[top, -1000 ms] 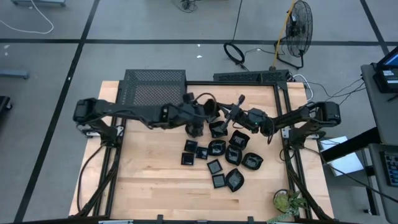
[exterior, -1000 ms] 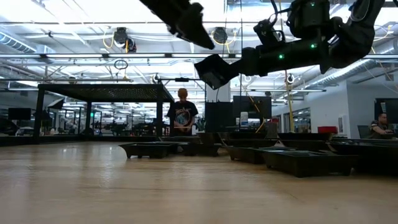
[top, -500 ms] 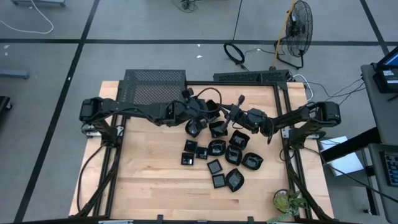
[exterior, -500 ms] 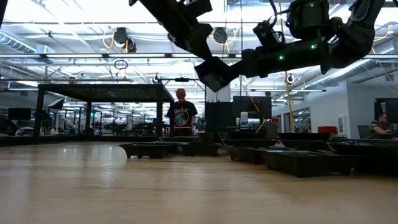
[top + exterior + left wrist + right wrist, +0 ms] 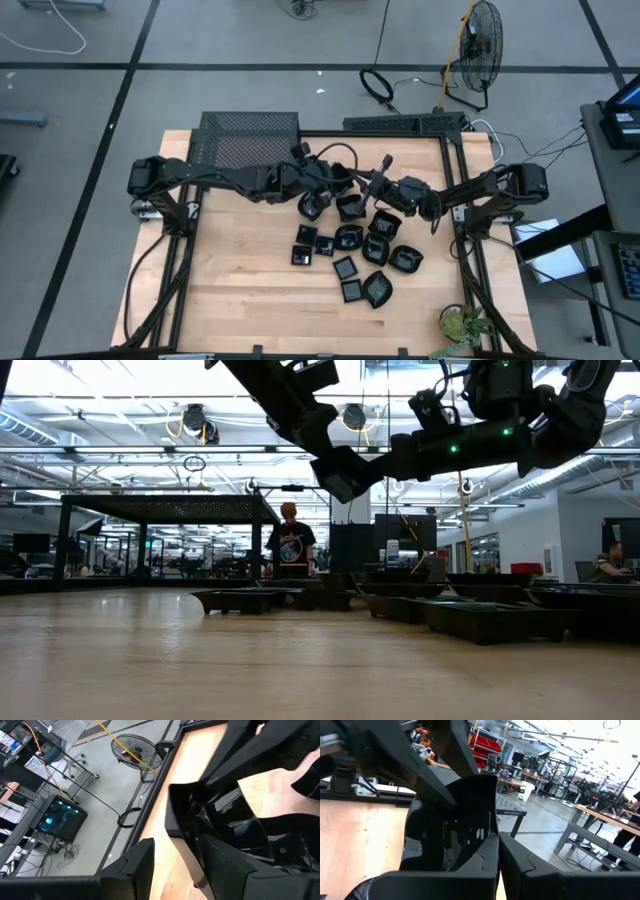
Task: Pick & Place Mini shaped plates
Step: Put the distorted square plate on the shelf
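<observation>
One small glossy black square plate [image 5: 338, 472] hangs in the air over the table's far middle, held by my right gripper [image 5: 378, 463], which reaches in from the right and is shut on it. My left gripper [image 5: 318, 442] comes from the left and stands open at the plate's opposite rim. Its fingers [image 5: 134, 865] straddle the plate's corner [image 5: 200, 815] in the left wrist view. In the high view both grippers meet near the plate [image 5: 348, 206]. Several other mini plates [image 5: 352, 250] rest flat on their bases on the wood. My right gripper pinches the plate's side wall [image 5: 492, 827] between its two fingers, coming nearly level from the table's right side. The plate is lifted clear and tilted up on edge, its hollow [image 5: 450, 830] facing sideways. My left gripper: I cannot tell whether its fingers touch the rim.
A black mesh rack [image 5: 250, 140] stands at the table's far left corner. A black frame rail [image 5: 455, 200] runs along the right and far edges. A small green plant [image 5: 462, 325] sits at the near right corner. Bare wood [image 5: 240, 290] lies near and left. A person [image 5: 292, 545] stands beyond the table.
My left gripper has moved only slightly, a little down, and its open fingers stand at the plate's rim. My right gripper has kept the plate aloft almost in place.
</observation>
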Controlling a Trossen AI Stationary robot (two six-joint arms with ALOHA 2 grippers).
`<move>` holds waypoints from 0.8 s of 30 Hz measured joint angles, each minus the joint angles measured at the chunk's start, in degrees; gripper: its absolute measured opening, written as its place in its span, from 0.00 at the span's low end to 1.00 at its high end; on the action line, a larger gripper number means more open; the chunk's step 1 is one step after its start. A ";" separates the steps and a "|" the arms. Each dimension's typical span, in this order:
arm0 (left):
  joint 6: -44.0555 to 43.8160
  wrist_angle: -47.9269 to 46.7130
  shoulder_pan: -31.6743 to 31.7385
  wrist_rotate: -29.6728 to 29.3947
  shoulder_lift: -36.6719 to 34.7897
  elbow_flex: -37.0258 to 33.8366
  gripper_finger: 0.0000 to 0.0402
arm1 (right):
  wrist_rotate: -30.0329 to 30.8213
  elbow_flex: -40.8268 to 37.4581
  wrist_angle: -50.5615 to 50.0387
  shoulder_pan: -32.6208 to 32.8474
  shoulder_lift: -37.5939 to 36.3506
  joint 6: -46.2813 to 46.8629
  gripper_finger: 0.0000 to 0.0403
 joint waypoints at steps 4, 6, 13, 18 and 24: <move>-1.31 0.05 0.12 0.00 0.00 0.00 0.41 | 0.00 0.00 0.49 0.27 0.00 -0.39 0.00; -1.79 0.06 0.12 0.00 0.00 0.00 0.40 | 0.00 0.00 0.49 0.25 0.00 -0.41 0.00; -1.98 0.09 0.10 0.02 0.00 0.00 0.19 | 0.00 -0.01 0.49 0.26 0.00 -0.43 0.00; -1.84 0.32 -0.10 -0.44 -0.05 0.00 0.02 | 0.00 -0.02 0.47 0.27 0.00 -0.43 0.00; -1.35 0.31 -0.70 -3.12 -0.07 -0.02 0.01 | -0.24 -0.02 0.47 0.48 0.00 -0.43 0.11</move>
